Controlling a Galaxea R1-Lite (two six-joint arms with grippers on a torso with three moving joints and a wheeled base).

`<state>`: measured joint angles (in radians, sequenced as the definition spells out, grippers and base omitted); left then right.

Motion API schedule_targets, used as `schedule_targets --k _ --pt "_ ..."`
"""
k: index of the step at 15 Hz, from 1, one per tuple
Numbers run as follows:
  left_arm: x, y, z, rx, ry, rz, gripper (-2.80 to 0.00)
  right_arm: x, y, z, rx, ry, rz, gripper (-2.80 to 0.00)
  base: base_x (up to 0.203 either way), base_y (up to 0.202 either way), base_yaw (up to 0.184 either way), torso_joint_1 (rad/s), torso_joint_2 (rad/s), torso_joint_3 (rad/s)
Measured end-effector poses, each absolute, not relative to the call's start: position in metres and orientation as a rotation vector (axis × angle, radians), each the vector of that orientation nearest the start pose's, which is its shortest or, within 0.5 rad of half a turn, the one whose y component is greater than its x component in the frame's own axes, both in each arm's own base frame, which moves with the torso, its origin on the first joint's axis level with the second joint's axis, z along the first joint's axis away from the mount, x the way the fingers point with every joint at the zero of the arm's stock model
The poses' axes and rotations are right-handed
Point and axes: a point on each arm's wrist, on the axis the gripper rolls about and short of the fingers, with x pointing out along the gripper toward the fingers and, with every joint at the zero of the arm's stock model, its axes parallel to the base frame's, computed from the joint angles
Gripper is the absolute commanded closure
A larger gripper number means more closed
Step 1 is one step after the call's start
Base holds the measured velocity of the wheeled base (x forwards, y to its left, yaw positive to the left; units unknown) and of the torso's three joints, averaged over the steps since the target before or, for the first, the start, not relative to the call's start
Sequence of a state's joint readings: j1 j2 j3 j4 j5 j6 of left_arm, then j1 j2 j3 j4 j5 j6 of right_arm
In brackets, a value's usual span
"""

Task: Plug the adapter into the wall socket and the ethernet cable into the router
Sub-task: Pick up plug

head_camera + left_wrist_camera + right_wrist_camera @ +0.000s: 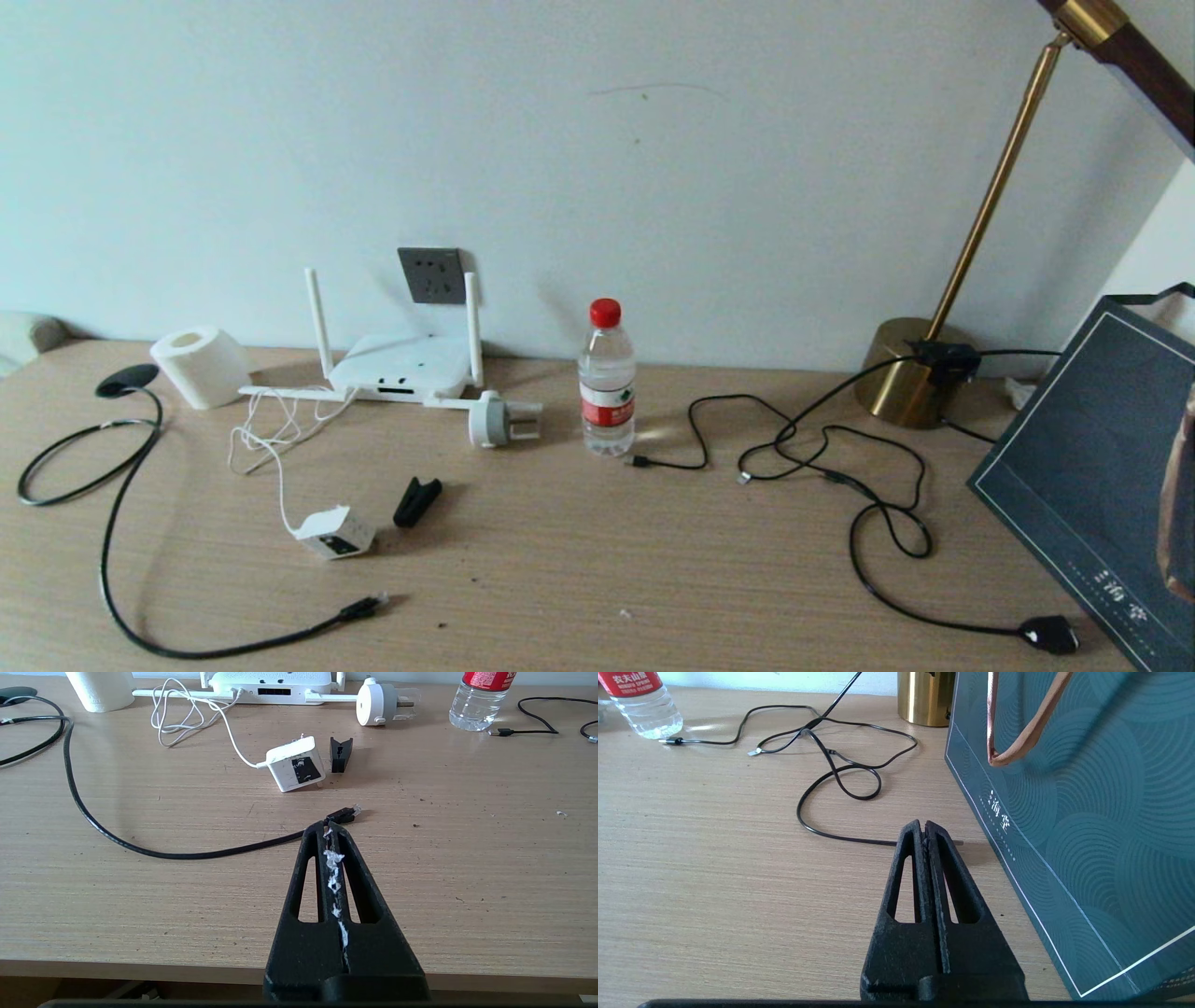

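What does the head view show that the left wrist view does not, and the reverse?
Only the head view shows the dark grey square wall socket above the flat white router, the brass lamp base and the dark teal paper bag. Only the left wrist view shows the left gripper, fingers closed, empty, its tips near the black ethernet cable's clear-tipped plug. Both show the white cube adapter lying unplugged on the wooden table, beside a small black clip.
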<state>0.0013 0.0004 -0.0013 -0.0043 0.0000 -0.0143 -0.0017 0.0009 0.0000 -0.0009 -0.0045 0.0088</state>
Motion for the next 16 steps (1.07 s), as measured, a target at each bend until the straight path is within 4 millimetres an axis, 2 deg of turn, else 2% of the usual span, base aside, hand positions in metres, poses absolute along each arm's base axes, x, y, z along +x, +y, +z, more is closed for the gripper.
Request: schedule_targets --k 6,8,10,12,14,16 --pt "-0.024 0.000 0.079 0.003 -0.019 0.004 0.00 -0.023 0.000 0.076 0.009 0.000 -0.006 0.00 0.000 0.000 0.000 0.000 0.00 0.000" --pt "-0.031 0.000 0.105 0.022 -0.091 -0.001 0.00 -0.023 0.000 0.076 0.009 0.000 -0.006 0.00 0.000 0.000 0.000 0.000 0.00 0.000" --pt "-0.039 0.000 0.143 0.051 -0.142 -0.018 0.00 -0.023 0.000 0.076 0.009 0.000 -0.006 0.00 0.000 0.000 0.000 0.000 0.00 0.000" --pt "-0.036 0.001 0.186 0.091 -0.153 -0.100 0.00 -0.023 0.000 0.076 0.009 0.000 -0.006 0.00 0.000 0.000 0.000 0.000 0.00 0.000" --pt "-0.017 0.000 0.217 0.113 -0.072 -0.220 0.00 -0.023 0.000 0.076 0.009 0.000 -0.006 0.00 0.000 0.000 0.000 0.000 0.00 0.000" --pt "0.012 -0.005 0.239 0.144 0.069 -0.331 0.00 -0.023 0.000 0.076 0.009 0.000 -0.006 0.00 0.000 0.000 0.000 0.000 0.00 0.000"
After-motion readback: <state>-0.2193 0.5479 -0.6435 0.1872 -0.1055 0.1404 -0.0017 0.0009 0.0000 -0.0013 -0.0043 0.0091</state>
